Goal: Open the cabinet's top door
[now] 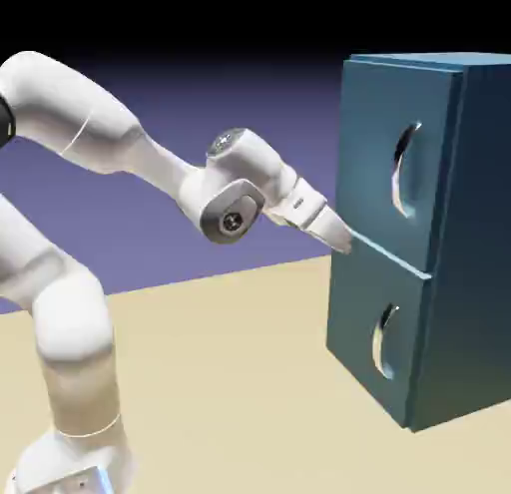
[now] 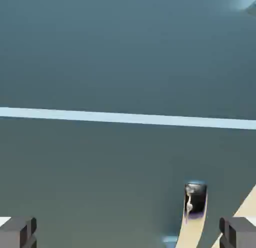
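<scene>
Standing on the counter (image 1: 230,362), we see the cabinet (image 1: 469,243), its top door (image 1: 394,158) flush, handle (image 1: 401,173) untouched; our hand (image 1: 339,238), fingers spread and empty, points near the seam between both panels.

The cabinet (image 1: 454,233) is rendered in dark teal-blue, its side face a shade deeper than the front. The top door (image 1: 384,153) is shown in the same flat teal — unpatterned — with a curved silver handle (image 1: 403,170). A pale blue seam (image 2: 128,118) is seen between the panels. The arm (image 1: 110,133) is coloured white, the fingertips (image 2: 17,233) grey. The desk (image 1: 230,382) is shown in pale beige — the backdrop in blue-violet.
</scene>
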You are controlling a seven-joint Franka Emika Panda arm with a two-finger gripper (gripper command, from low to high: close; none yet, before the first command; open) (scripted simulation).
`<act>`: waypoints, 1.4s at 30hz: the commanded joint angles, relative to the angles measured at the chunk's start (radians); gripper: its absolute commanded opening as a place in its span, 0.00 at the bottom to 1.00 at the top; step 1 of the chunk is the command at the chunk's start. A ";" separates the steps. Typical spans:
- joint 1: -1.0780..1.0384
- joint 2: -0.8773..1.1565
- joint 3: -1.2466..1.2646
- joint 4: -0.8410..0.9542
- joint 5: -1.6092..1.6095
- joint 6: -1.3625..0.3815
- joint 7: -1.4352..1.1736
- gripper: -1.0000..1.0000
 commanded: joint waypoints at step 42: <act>0.564 -0.248 -0.628 0.253 -1.827 -0.105 1.383 1.00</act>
